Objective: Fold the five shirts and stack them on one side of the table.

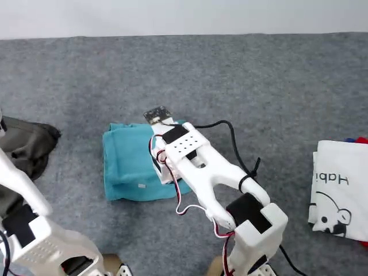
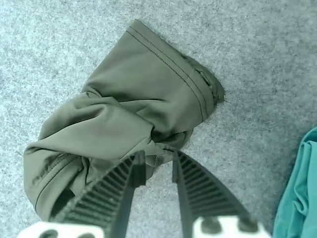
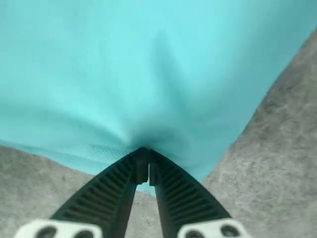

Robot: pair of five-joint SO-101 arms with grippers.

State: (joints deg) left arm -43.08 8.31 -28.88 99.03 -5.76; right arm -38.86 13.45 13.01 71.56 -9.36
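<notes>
Two shirts unfinished: right gripper (image 3: 143,156) presses on the folded teal shirt (image 1: 129,167) at centre, probably to smooth it flat; left gripper (image 2: 154,166), jaws slightly apart, hovers over the crumpled olive shirt (image 2: 124,114) at left.

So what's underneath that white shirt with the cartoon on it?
A red edge and a sliver of blue peek out from under the white shirt. It covers the rest, so I cannot tell what they are.
</notes>
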